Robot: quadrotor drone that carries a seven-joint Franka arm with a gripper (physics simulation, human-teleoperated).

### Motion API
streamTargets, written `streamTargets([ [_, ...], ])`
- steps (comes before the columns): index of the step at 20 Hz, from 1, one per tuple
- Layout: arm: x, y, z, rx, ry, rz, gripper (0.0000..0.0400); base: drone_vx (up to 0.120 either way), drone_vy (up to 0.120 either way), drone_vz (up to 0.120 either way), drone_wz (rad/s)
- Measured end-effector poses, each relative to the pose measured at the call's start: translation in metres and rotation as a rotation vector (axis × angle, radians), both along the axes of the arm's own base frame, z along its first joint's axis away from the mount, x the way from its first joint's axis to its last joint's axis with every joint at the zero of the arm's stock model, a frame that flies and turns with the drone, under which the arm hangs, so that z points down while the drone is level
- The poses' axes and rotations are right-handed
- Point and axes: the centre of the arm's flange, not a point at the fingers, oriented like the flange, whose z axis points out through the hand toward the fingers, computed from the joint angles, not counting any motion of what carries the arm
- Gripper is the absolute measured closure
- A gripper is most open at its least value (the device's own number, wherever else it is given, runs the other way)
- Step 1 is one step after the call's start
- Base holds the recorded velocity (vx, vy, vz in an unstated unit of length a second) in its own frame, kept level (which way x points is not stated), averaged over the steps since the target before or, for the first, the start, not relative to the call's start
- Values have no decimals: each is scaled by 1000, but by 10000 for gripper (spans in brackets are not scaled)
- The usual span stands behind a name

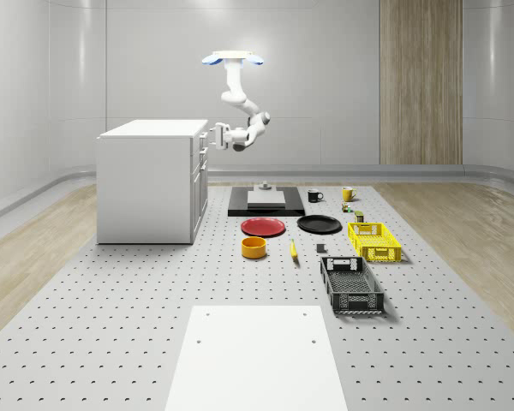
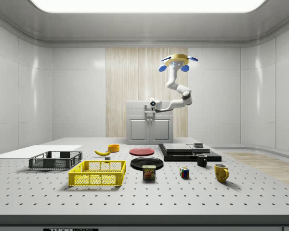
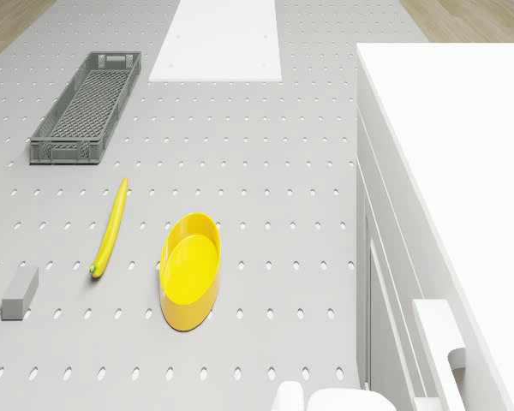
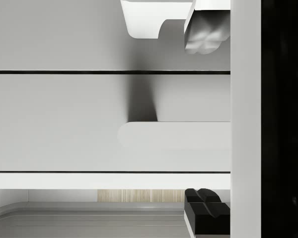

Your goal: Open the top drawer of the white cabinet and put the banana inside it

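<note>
Drone (image 1: 233,60) hovers beside white cabinet (image 1: 146,181) | end effector (image 1: 216,135) at top drawer handle (image 4: 174,135), fingers spread, nothing gripped | drawer unopened | banana (image 3: 110,227) untouched on worktop (image 1: 111,291)

Red plate (image 1: 263,226), black plate (image 1: 319,224), yellow bowl (image 1: 254,247), yellow crate (image 1: 373,241), grey crate (image 1: 351,285), 2 mugs

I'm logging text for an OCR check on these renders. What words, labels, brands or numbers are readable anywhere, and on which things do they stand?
"SPAM": on the label of the can standing on the table, in the side view.
Print on the dark strip along the table's front edge, in the side view: too small to read.
Mugs, crates, bowl, plates, white cabinet and drone: no text seen on them.
</note>
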Motion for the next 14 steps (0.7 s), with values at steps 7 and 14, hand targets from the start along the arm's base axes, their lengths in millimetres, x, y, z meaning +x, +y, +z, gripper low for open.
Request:
streamTargets([
  [7,0,16,1,0,0,0,0,0,0,0,0],
  [14,0,19,-3,0,0,0,0,0,0,0,0],
])
